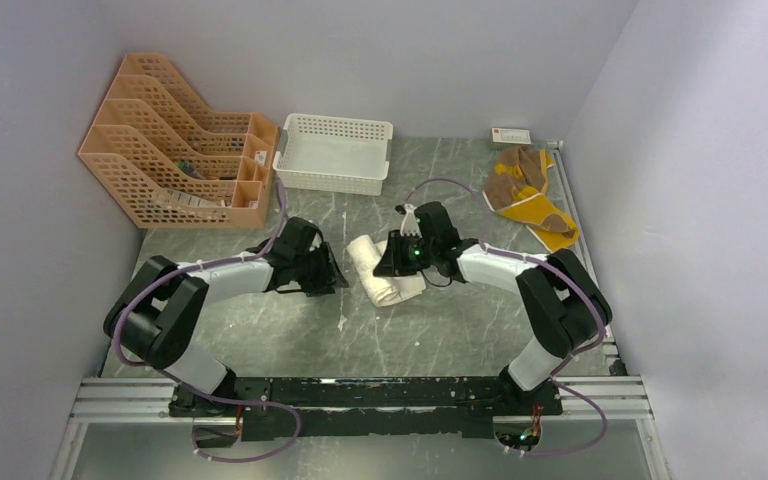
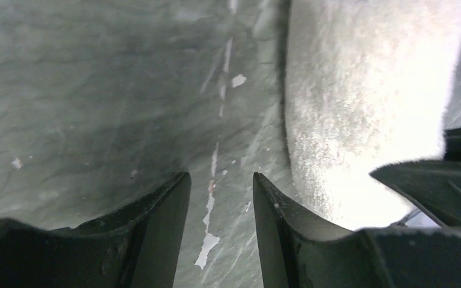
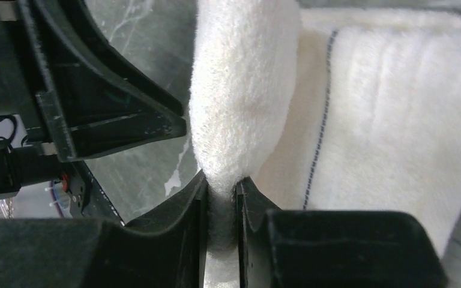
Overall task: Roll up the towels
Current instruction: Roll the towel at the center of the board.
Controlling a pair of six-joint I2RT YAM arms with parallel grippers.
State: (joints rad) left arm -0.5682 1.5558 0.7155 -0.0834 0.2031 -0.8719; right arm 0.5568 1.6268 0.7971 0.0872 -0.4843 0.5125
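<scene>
A cream-white towel (image 1: 380, 272) lies partly rolled in the middle of the table. My right gripper (image 1: 397, 262) is at its right side, shut on a fold of the cream towel (image 3: 243, 102); the cloth is pinched between the right gripper's (image 3: 221, 192) jaws. My left gripper (image 1: 332, 278) sits just left of the towel, open, with only bare table between the left gripper's (image 2: 219, 180) fingers; the cream towel (image 2: 366, 108) shows to its right. The brown and mustard-yellow towel (image 1: 525, 195) lies crumpled at the back right.
A white lattice basket (image 1: 334, 152) stands at the back centre. An orange file rack (image 1: 180, 145) stands at the back left. A small white box (image 1: 510, 135) sits by the back wall. Grey walls close in on both sides.
</scene>
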